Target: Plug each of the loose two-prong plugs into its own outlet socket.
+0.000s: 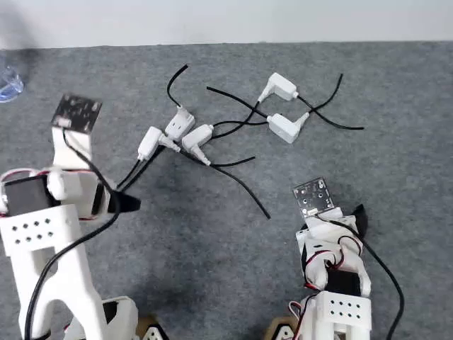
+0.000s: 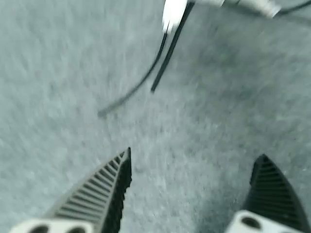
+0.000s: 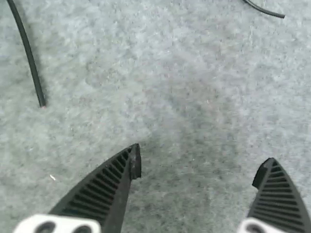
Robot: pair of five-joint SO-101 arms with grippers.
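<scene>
Both arms are white printed plastic. The left arm and the right arm each carry a plate dotted with small round holes. A bare dark circuit board tops the left wrist, and another tops the right. Black cables and thin red and white wires trail along the links. The left gripper and the right gripper have black, ribbed, triangular fingers on white bases with screw holes.
</scene>
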